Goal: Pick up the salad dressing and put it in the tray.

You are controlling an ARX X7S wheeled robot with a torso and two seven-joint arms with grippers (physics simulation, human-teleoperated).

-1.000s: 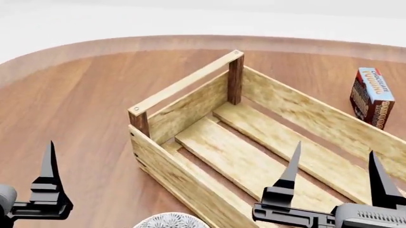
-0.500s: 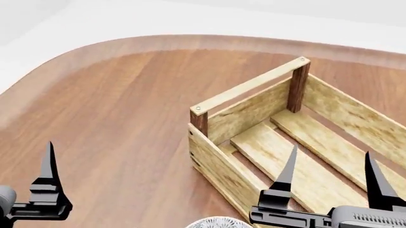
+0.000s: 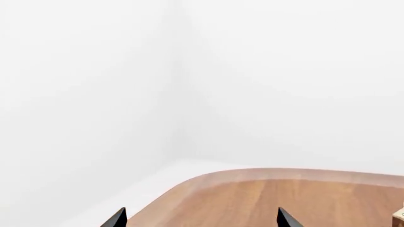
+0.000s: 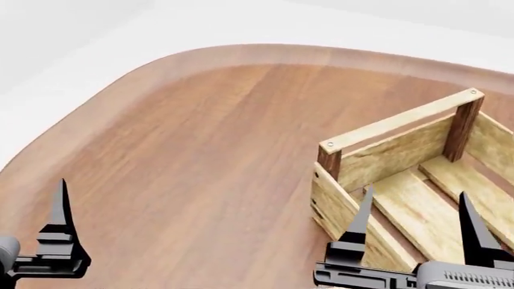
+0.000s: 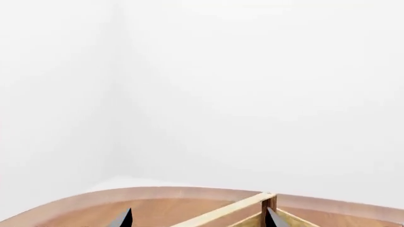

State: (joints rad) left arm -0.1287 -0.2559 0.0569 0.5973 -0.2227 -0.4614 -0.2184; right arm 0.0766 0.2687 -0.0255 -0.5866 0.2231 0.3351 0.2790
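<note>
The salad dressing is out of view in every frame. The tray [image 4: 393,123], a light-wood slatted crate with dark brown corner posts, stands at the right of the head view, cut off by the frame edge. Its near rail also shows in the right wrist view [image 5: 233,210]. My right gripper [image 4: 416,223] is open and empty, hovering over the tray's near corner; its tips stand wide apart in the right wrist view [image 5: 198,218]. My left gripper [image 3: 200,220] is open and empty. One of its fingers [image 4: 60,223] shows at the lower left of the head view, above bare table.
The brown wooden table [image 4: 201,150] has a rounded far-left corner with a raised lip [image 4: 161,60]; beyond it is white floor and wall. A sliver of the crate [image 3: 399,215] shows at the edge of the left wrist view.
The head view has swung left: the tray has slid toward the right edge, and the carton box and patterned bowl have left the frame. Both grippers stay open in the same places in view.
</note>
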